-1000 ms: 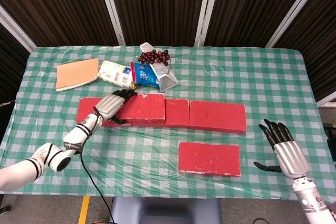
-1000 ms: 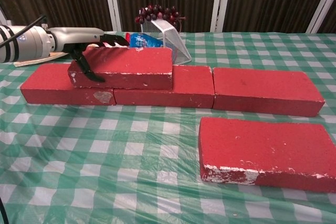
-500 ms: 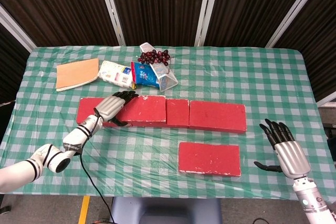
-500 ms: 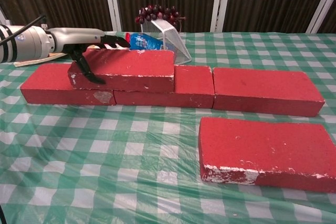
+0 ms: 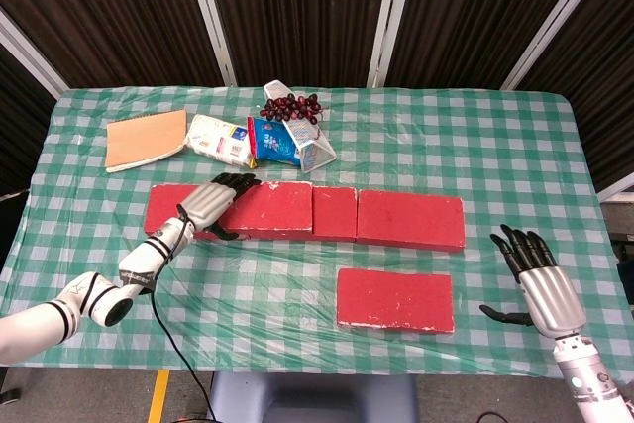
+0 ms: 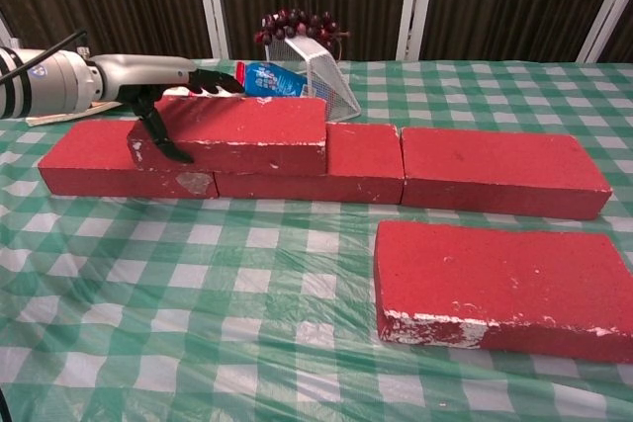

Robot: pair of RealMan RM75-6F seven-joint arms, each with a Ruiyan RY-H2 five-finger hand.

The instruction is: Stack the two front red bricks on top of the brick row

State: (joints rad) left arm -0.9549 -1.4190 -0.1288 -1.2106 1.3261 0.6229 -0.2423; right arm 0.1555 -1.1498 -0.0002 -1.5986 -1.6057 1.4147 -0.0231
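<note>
The front brick (image 6: 499, 284) runs off the chest view's right edge — its far end is unseen. The right hand (image 5: 540, 284) shows only from the head view.

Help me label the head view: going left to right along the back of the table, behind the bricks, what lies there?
Brown notebook → white packet → blue packet → wire basket, tipped over. The dark grapes sit above the blue packet and basket, so their place is unclear.
</note>
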